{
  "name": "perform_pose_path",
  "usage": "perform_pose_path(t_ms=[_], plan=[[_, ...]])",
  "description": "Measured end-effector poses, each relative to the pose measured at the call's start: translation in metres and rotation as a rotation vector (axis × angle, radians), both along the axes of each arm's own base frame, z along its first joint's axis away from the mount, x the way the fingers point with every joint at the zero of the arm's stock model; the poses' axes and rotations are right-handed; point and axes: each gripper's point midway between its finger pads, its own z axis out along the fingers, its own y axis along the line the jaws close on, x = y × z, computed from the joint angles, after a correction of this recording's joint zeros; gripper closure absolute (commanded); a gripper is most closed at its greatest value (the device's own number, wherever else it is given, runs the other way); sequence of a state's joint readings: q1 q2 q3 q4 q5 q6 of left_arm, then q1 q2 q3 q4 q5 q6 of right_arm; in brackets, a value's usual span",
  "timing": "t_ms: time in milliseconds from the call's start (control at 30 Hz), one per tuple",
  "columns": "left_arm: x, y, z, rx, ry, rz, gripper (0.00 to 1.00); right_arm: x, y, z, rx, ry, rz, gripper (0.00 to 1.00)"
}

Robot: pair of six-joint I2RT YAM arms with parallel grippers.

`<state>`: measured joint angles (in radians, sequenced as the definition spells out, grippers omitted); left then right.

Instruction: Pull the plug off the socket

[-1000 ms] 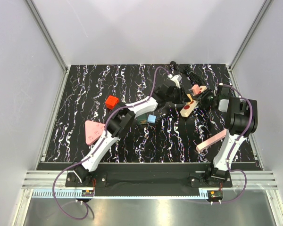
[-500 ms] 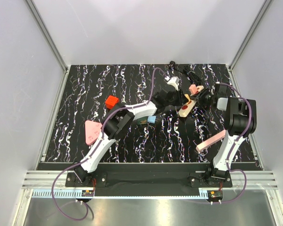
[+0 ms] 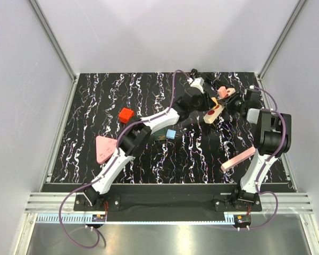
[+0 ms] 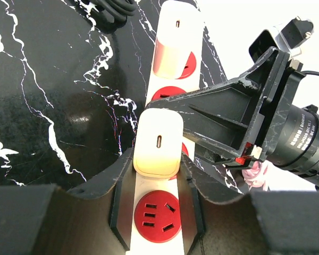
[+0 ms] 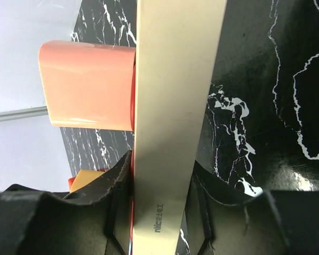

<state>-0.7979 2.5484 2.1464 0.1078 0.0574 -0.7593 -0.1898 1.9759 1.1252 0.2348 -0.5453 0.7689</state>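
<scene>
**A:** Item one. The plug: where?

**B:** Yellow-orange rounded plug (image 4: 158, 141). It stands on the long narrow beige socket strip (image 4: 153, 186) with four red round outlets, over the outlet next to the empty end outlet (image 4: 158, 215). A sliver of red shows at its edge. Whether its pins are fully in, cannot tell.

**A:** Held by?

**B:** Left hand (image 4: 158, 159), fingers clamped on two opposite sides of the yellow-orange plug.

**A:** Item two. The socket strip: position?

**B:** Just above the far right of the black, white-veined worktop (image 3: 95, 101), held slantwise. Right hand (image 5: 159, 167) is clamped across its narrow edges, between the two plugs.

**A:** Second plug?

**B:** Pale pink plug (image 5: 87, 85), standing in the outlet at the strip's far end.

**A:** Sundries?

**B:**
- Red block (image 3: 126, 115).
- Pink triangular piece (image 3: 103, 149).
- Small light-blue cube (image 3: 170, 134).
- Flat pink bar (image 3: 238, 158) beside the right arm.

These four lie well apart from the strip. A coiled black cable (image 3: 215, 84) lies near it at the far edge.
</scene>
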Motion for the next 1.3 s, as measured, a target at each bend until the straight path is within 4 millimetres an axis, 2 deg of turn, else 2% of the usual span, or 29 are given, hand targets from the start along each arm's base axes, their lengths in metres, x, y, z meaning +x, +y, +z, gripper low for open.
perform_pose_path(t_ms=[267,367,500,833,1300], plan=[[-0.004,0.004,-0.010,-0.078,-0.002,-0.023,1.00,-0.003,0.001,-0.006,-0.007,0.018,-0.005,1.00],[-0.014,0.016,-0.018,-0.101,0.041,0.001,1.00,-0.013,0.011,-0.015,0.005,0.057,0.020,1.00],[-0.018,0.024,-0.021,-0.108,0.103,0.047,1.00,-0.020,0.019,-0.020,0.019,0.084,0.035,1.00],[-0.011,0.026,-0.009,0.006,0.086,0.091,1.00,-0.014,0.022,-0.011,0.054,0.066,0.026,1.00],[-0.007,0.024,-0.002,-0.011,0.103,0.097,1.00,-0.013,0.020,-0.009,0.052,0.062,0.016,1.00]])
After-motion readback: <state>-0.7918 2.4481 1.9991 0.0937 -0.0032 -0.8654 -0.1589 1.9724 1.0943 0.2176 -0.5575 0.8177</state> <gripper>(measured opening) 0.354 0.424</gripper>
